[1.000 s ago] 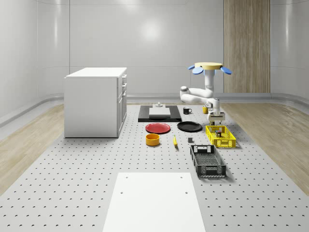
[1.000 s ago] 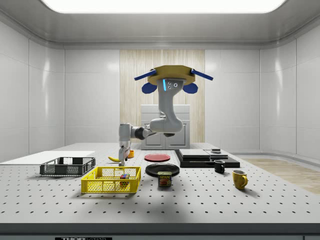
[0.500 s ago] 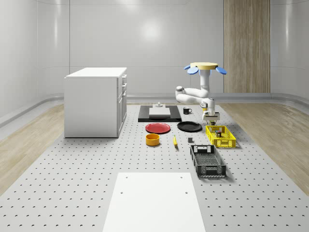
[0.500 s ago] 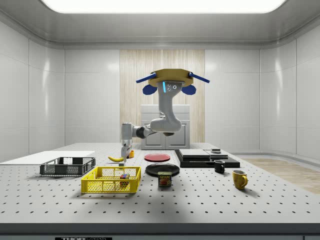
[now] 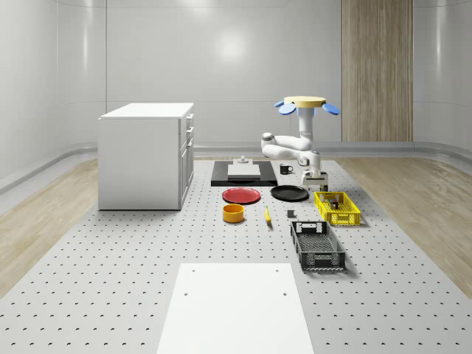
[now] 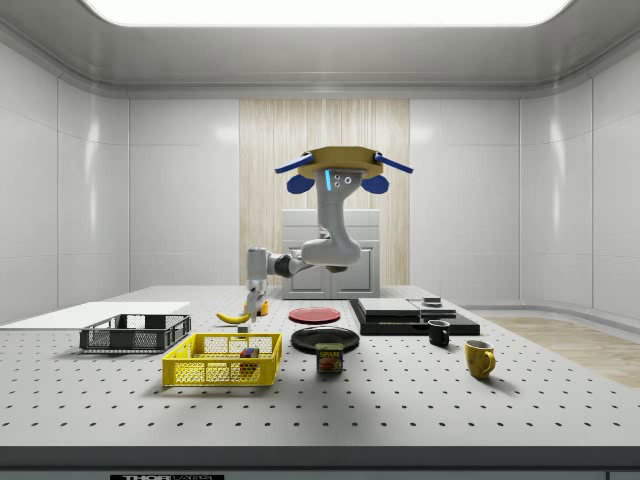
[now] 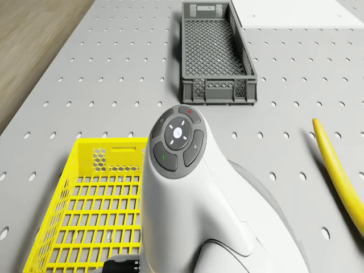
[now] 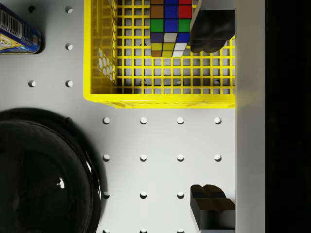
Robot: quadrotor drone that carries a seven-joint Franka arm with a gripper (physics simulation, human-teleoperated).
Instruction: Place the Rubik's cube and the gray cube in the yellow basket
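The Rubik's cube (image 8: 169, 24) lies inside the yellow basket (image 8: 159, 98), near its end wall, and also shows in the side view (image 6: 248, 353). My gripper (image 8: 212, 116) is open and holds nothing. Its fingertips (image 8: 210, 33) straddle the basket's long side wall, one over the basket beside the cube and one over the bare table. A small gray cube (image 5: 291, 214) sits on the table between the banana and the yellow basket (image 5: 337, 209). The drone (image 5: 304, 103) hovers above the black plate's side of the table, with the gripper (image 5: 316, 178) hanging at the basket's long side.
A black plate (image 8: 43, 170) and a can (image 8: 17, 31) lie close beside the basket. A black crate (image 5: 317, 245) stands in front of it. A banana (image 5: 267, 214), orange bowl (image 5: 234, 213), red plate (image 5: 242, 195), black mug (image 5: 285, 169) and white cabinet (image 5: 146, 155) are further to the whole-scene view's left.
The drone and arm have drifted back and to the whole-scene view's left, carrying the open gripper from over the basket to its long left side. The Rubik's cube stays in the basket.
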